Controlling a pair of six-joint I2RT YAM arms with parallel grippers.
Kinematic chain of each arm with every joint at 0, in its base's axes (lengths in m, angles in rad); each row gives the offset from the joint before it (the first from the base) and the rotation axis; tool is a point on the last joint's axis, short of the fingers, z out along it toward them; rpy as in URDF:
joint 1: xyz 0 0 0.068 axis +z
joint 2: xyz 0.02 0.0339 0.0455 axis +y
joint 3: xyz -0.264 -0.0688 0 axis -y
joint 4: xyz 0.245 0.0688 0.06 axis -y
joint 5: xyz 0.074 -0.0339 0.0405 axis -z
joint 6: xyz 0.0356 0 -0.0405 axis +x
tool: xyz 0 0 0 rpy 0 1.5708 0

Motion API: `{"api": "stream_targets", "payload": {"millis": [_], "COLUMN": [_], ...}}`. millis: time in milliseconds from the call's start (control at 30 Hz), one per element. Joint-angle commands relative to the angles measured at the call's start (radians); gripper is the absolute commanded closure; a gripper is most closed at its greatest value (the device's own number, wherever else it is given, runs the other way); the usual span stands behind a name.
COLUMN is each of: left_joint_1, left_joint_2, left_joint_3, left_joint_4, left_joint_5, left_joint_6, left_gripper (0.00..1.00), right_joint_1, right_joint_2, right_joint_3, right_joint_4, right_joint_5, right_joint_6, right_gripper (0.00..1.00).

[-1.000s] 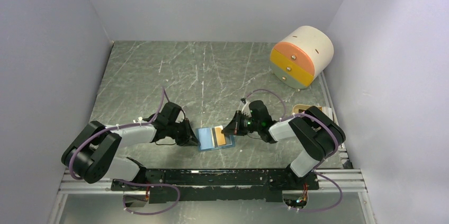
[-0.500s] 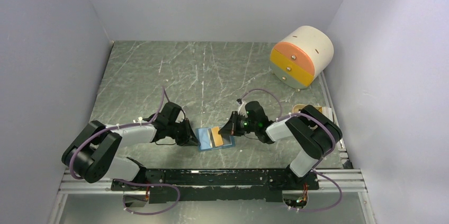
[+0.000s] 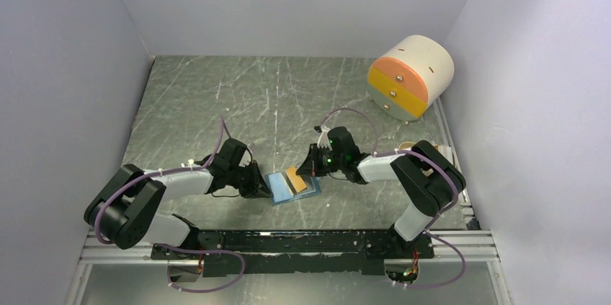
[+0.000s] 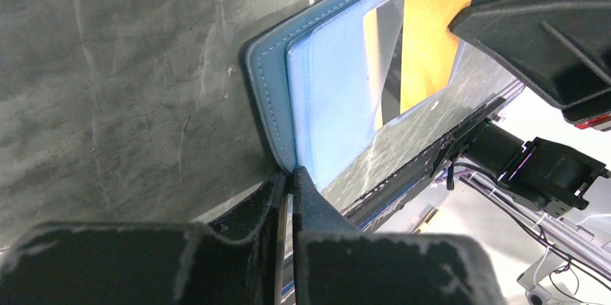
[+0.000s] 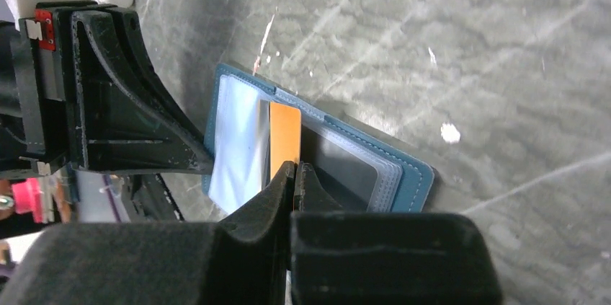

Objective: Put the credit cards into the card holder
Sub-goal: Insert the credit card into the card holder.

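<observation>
The blue card holder (image 3: pixel 281 193) lies open on the table between the arms. Its inside is pale blue (image 4: pixel 331 89). My left gripper (image 3: pixel 265 188) is shut on the holder's left edge (image 4: pixel 270 103), its tips (image 4: pixel 290 175) pinching the flap. My right gripper (image 3: pixel 311 171) is shut on an orange credit card (image 5: pixel 284 135) and holds it over the open holder, slanted across the fold. The card also shows in the left wrist view (image 4: pixel 432 31), with a dark stripe. A dark card (image 5: pixel 339 161) sits in a clear pocket on the holder's right half.
A cream drum with orange and yellow drawers (image 3: pixel 411 78) stands at the back right. A tan tray (image 3: pixel 412 148) lies partly hidden behind the right arm. Walls close in on both sides, and the arms' base rail (image 3: pixel 288 244) runs along the near edge.
My right gripper has moved left and slightly away with the orange card, which now lies more slanted over the holder's middle. The left gripper has stayed put, but the holder has turned slightly, its right end away.
</observation>
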Motion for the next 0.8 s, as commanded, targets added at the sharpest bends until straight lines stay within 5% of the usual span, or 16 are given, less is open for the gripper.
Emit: {"api": "stream_targets", "payload": {"millis": [0,233,533,767], "left_joint_1": [-0.003,-0.003,-0.005,-0.004], "left_joint_2": [0.002,-0.007,-0.019,-0.007], "left_joint_3": [0.005,0.003,-0.023,-0.014], "left_joint_4": [0.013,0.009,0.066,0.071], "left_joint_5": [0.007,0.002,0.018,0.030], "left_joint_6": [0.009,0.001,-0.047,-0.042], "left_gripper": [0.91,0.91,0.91,0.91], "right_joint_1": [-0.010,-0.010,0.013,0.055], "right_joint_2": [0.031,0.045,0.027,0.014], "right_joint_3": [0.063,0.078,-0.127,-0.134], "right_joint_4": [-0.121,-0.147,0.189,0.176], "right_joint_5": [0.036,0.022,-0.012,0.040], "right_joint_6": [-0.160,-0.194,0.144,0.234], "right_gripper": [1.00,1.00,1.00,0.91]}}
